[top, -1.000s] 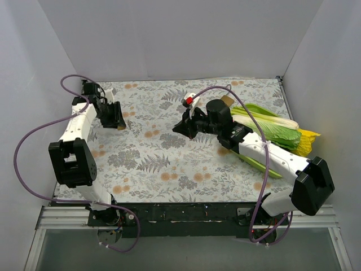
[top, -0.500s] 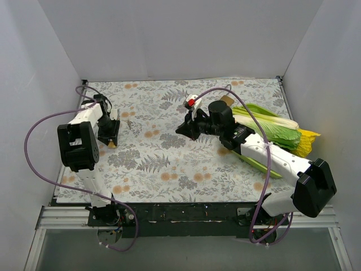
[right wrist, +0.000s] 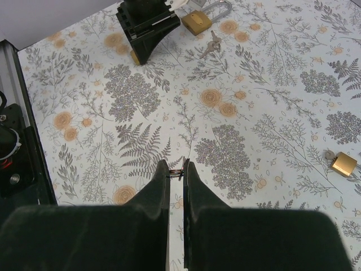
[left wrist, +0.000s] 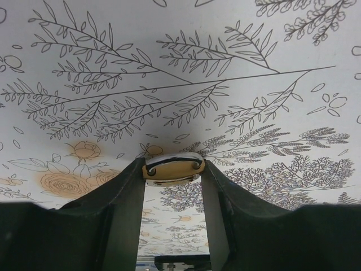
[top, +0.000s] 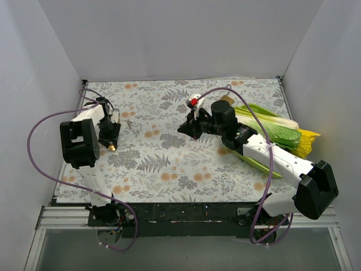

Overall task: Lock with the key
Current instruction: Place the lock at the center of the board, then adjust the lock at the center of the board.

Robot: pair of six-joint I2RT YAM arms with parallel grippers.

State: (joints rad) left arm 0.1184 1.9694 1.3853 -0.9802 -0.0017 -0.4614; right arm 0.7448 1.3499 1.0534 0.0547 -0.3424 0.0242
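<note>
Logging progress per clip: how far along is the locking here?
Done: left pincer grips a brass padlock; right pincer is shut on a small metal piece, likely the key. In hand: the two pincers sit well apart. Left: bringing them together, inserting and turning the key.

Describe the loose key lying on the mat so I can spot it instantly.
In the right wrist view, find the left tool at the far side of the floral mat. Beside it lies a brass padlock, and just nearer the camera is the key: thin, silver and flat, not a brass block.
</note>
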